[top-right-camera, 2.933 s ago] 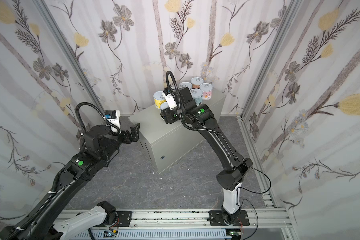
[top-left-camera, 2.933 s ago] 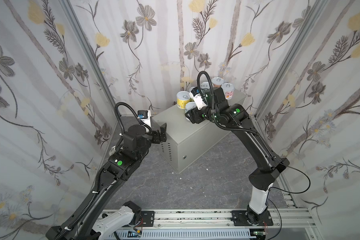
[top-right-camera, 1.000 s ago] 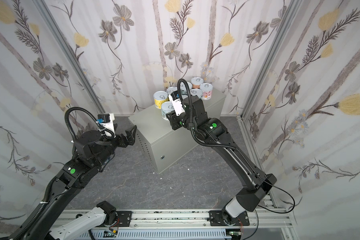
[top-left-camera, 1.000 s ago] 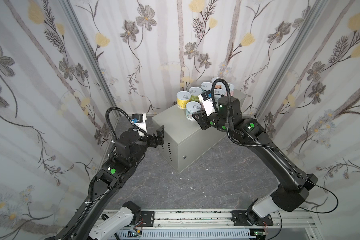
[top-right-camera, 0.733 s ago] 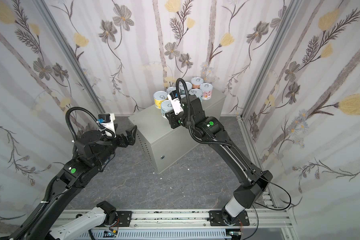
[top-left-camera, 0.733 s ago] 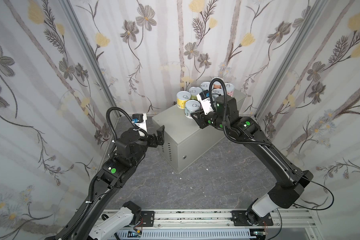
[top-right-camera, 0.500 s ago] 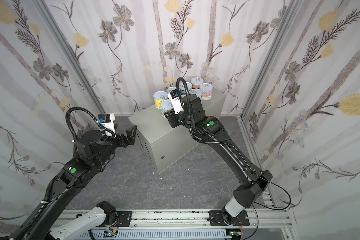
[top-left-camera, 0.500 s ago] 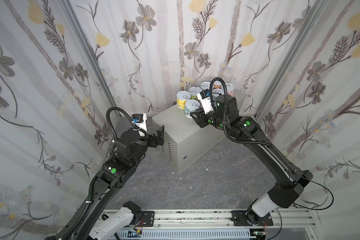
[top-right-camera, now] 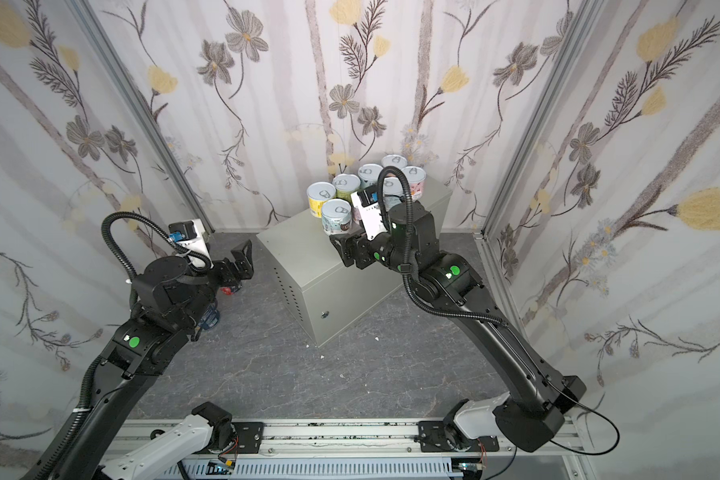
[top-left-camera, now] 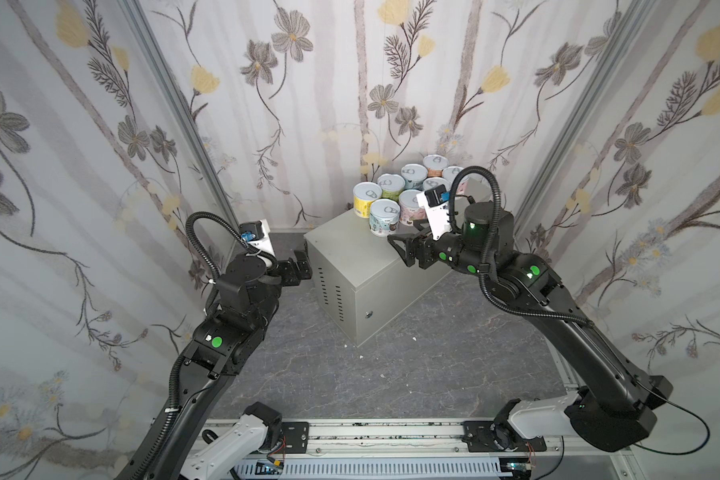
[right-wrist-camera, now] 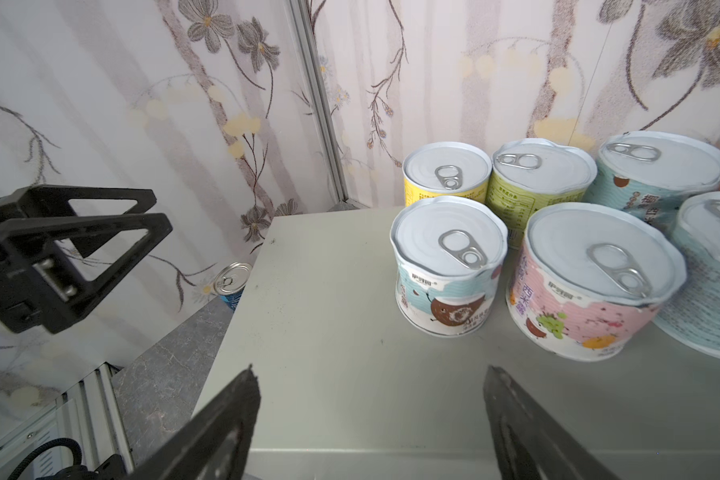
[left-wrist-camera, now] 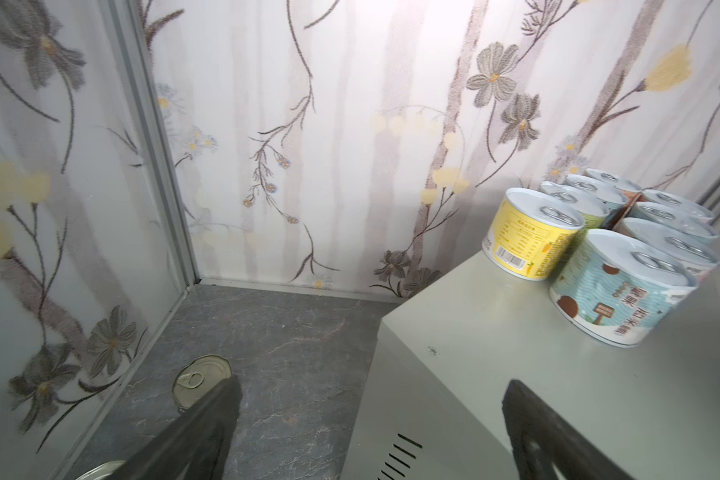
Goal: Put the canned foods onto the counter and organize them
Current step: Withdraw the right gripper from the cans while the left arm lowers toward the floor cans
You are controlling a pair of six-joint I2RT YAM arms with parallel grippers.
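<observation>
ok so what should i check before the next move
1. right gripper open, empty, clear of the short cans: ok
2. eight short cans upright on the counter: ok
3. left gripper open and empty: ok
4. tall cans on the counter: not ok, both stand on the floor beside it
5. bare counter space for them: ok
6. left gripper lined up over a tall can: not ok

- Cans (top-left-camera: 385,216) crowd the worktop's (top-left-camera: 350,249) far end, upper centre in both top views.
- The worktop's near end is bare.
- The middle of the floor (top-left-camera: 391,374) is open; floor cans (top-right-camera: 208,322) stand at left.
</observation>
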